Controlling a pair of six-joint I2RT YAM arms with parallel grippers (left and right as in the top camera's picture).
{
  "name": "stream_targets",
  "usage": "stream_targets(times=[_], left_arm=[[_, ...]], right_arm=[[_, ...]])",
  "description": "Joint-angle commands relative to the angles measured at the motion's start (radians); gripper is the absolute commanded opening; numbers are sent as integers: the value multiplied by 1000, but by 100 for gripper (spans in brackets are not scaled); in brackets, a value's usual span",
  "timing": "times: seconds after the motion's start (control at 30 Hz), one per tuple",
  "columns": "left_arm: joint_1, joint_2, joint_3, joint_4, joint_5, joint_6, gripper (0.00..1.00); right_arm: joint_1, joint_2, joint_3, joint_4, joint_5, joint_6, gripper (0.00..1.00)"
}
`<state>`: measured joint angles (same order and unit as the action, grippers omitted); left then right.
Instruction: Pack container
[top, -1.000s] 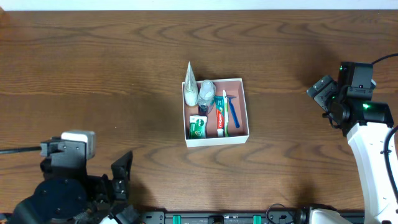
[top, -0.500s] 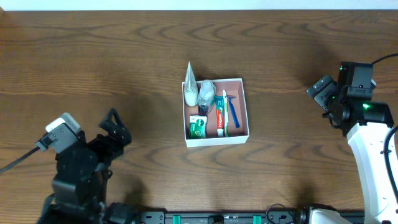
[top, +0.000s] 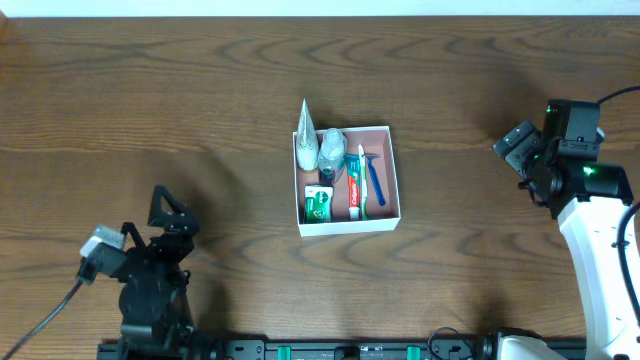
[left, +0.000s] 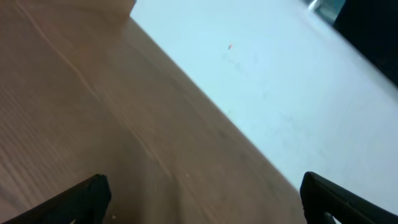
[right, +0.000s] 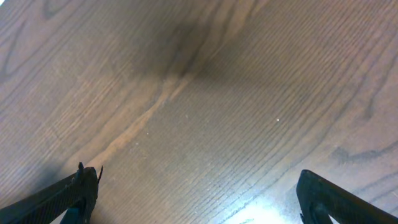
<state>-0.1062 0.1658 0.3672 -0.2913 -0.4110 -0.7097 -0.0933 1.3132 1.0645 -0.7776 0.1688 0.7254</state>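
The container (top: 350, 227), a shallow white-walled box with a pinkish floor, sits at the table's middle. Inside lie a white tube (top: 305, 135), a clear bottle (top: 330, 148), a toothpaste tube (top: 353, 187), a blue razor (top: 376, 182) and a green-and-white packet (top: 318, 204). My left gripper (top: 171, 211) hovers open at the near left, far from the box. In its wrist view the left gripper (left: 202, 202) holds nothing, over bare wood. My right gripper (top: 516, 155) stands open at the right, empty. The right gripper (right: 199, 199) shows only wood grain between its fingers.
The left wrist view shows the table's edge (left: 205, 102) running diagonally, with a pale surface beyond it. A cable (top: 50, 315) trails from the left arm toward the near left corner. The right arm's white link (top: 600, 250) runs along the right side.
The left arm has swung round at the near left, its gripper turning from pointing right to pointing away from the front edge. The right arm and the box have stayed put.
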Motion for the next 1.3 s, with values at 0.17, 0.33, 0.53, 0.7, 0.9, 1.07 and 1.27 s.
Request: stream_targets(times=[0.17,0.33,0.53,0.7,0.9,1.07,1.27], left_arm=[[37,-150,-156,108,-50,-8,98],[48,-162,-246,215,-51,-7,98],[49,-164,-338,278,-50,-8,98],[49,-164,-363,251,-47,-17,98],[49,-164,-363,251,-47,1,98],[49,-162,-363,251,-47,1,98],[49,-162,-363,251,-47,1,98]], right_arm=[[-6,-13,3,-1,7,-9,99],[-6,-13,3,-1,7,-9,99],[-6,-13,3,-1,7,-9,99],[-6,-13,3,-1,7,-9,99],[-6,-13,3,-1,7,-9,99],[-6,-13,3,-1,7,-9,99],[-6,-13,3,-1,7,-9,99]])
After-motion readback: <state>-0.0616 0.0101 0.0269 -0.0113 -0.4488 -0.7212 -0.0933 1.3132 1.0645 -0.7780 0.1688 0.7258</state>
